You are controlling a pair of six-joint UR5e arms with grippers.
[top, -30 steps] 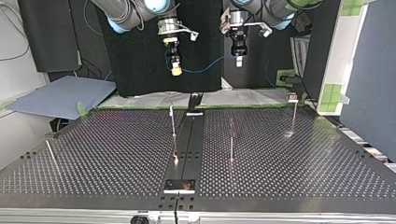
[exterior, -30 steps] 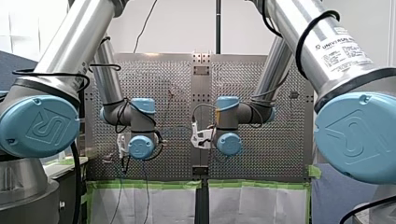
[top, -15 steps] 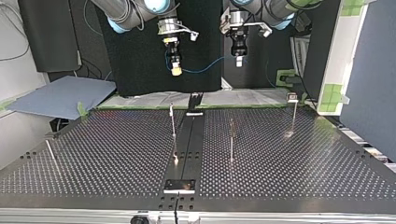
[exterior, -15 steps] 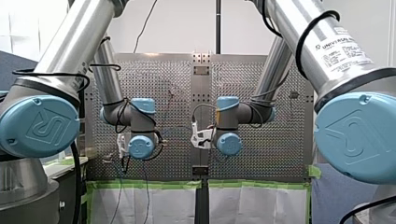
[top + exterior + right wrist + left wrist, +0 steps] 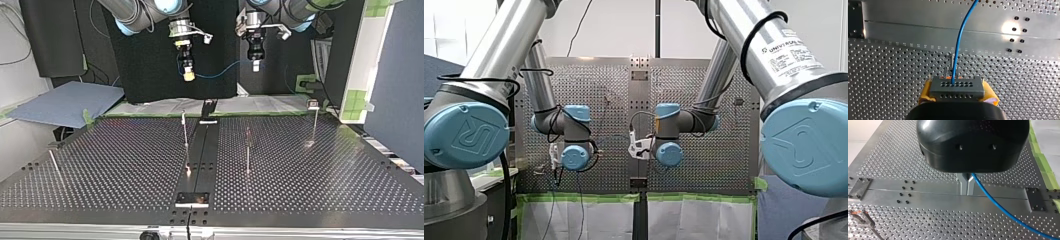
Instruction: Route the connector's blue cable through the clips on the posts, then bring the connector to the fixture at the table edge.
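My right gripper (image 5: 957, 92) is pinching the grey, hole-studded block connector (image 5: 957, 86) between its yellow pads (image 5: 926, 93). Only the right wrist view is showing this grip close up. There the thin blue cable (image 5: 958, 47) is leaving the connector's upper row of holes and arcing away over the silver perforated table (image 5: 885, 75).

My left gripper (image 5: 966, 193) is pressing its two metal fingers (image 5: 962, 185) together on that cable. The left wrist view is showing the cable running out from the fingers across the table's smooth centre strip (image 5: 930, 195).

The top view is giving what neither wrist camera does. Both grippers are hanging high over the table's far edge, well apart, with the cable sagging in a shallow curve between them. Below and nearer the camera, thin upright metal posts (image 5: 247, 150) are standing on the table, apart from the cable. A dark rectangular plate (image 5: 192, 198) is lying at the near table edge, well apart from the connector.

In the front view, the arms' blue wrist caps (image 5: 575, 157) are covering both grippers, so their grip cannot be read there.
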